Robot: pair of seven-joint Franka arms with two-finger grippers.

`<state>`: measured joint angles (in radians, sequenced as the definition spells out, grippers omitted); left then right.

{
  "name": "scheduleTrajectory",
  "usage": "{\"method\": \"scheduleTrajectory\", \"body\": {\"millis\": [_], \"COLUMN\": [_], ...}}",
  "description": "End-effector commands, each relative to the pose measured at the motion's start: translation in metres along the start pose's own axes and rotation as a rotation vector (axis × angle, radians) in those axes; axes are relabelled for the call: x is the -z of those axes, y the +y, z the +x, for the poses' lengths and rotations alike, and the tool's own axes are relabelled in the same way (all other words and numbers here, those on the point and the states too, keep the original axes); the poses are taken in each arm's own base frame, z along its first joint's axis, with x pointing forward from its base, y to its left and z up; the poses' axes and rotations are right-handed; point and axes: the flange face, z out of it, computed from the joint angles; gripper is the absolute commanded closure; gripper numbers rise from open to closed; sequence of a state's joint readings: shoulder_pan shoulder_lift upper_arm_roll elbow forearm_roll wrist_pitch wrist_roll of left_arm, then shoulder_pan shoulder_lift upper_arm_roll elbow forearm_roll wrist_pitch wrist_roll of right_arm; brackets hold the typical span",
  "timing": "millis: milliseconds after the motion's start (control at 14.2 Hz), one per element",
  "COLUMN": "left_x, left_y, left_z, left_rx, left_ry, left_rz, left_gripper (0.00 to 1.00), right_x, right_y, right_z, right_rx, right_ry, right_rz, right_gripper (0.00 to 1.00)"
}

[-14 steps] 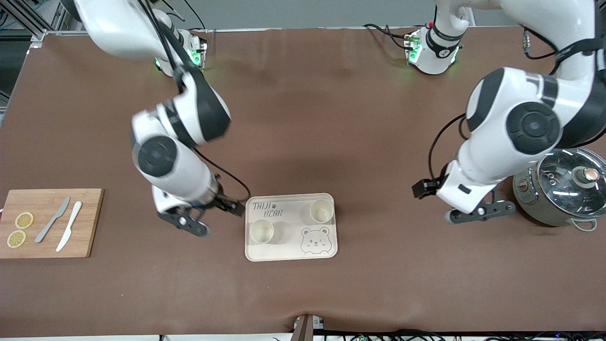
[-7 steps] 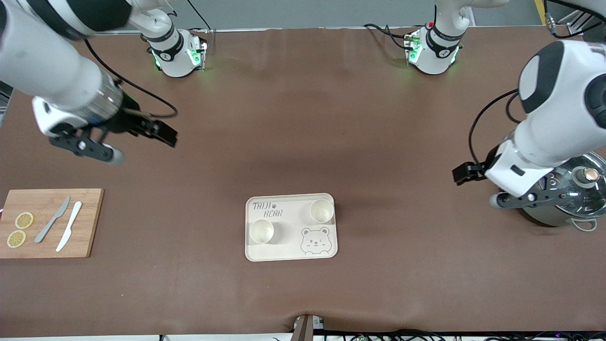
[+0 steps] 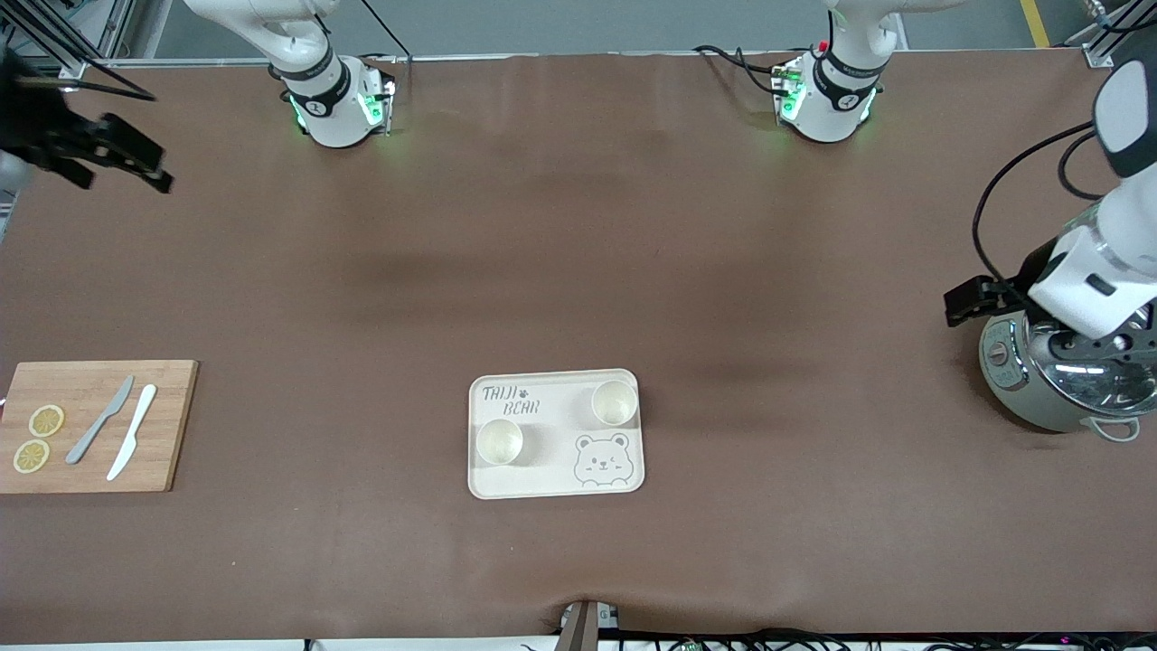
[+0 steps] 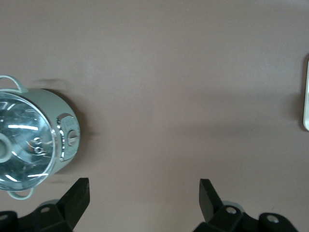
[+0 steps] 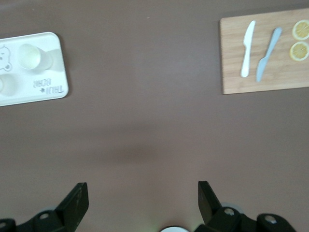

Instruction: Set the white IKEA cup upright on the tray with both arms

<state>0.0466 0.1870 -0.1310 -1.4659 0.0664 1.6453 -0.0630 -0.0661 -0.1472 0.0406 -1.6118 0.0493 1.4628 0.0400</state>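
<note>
Only small, unclear lettering, printed in two lines with a small paw mark on the cream-white tray (image 3: 553, 484), in the corner toward the right arm's end of the desk, diagonally across from a drawn bear face (image 3: 603, 458); no lettering clearly legible

**Brown table and its load**

We see the brown table (image 3: 578, 226) carrying the tray (image 3: 555, 482); well off toward the right arm's end lies a wooden cutting board (image 3: 172, 425), toward the left arm's end a lidded pot (image 3: 1030, 398).
</note>
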Motion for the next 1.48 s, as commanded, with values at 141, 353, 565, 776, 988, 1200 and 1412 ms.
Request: {"method": "scheduleTrajectory", "body": {"millis": [141, 353, 565, 776, 988, 1200, 1412], "left_x": [0.025, 0.039, 0.052, 0.065, 0.070, 0.070, 0.084], "left_y": [-0.029, -0.034, -0.036, -0.036, -0.038, -0.037, -0.038], "left_z": [-0.040, -0.053, -0.054, -0.054, -0.054, -0.058, -0.059], "left_rx": [-0.024, -0.018, -0.057, -0.037, -0.026, -0.031, -0.022], "left_ry": [0.007, 0.008, 0.018, 0.046, 0.055, 0.031, 0.043], "left_rz": [-0.002, 0.003, 0.005, 0.004, 0.004, -0.008, -0.015], "left_gripper": [0.00, 0.00, 0.00, 0.00, 0.00, 0.00, 0.00], "right_x": [-0.007, -0.007, -0.004, 0.005, 0.009, 0.010, 0.003], "right_y": [0.032, 0.032, 0.034, 0.041, 0.046, 0.053, 0.053], "right_z": [0.008, 0.011, 0.011, 0.010, 0.010, 0.010, 0.014], "right_rx": [0.027, 0.026, 0.007, -0.008, -0.018, -0.030, -0.030], "right_ry": [0.022, 0.025, 0.023, 0.043, 0.052, 0.055, 0.042], "right_rz": [-0.055, -0.070, -0.068, -0.066, -0.062, -0.061, -0.058], "right_gripper": [0.00, 0.00, 0.00, 0.00, 0.00, 0.00, 0.00]}}
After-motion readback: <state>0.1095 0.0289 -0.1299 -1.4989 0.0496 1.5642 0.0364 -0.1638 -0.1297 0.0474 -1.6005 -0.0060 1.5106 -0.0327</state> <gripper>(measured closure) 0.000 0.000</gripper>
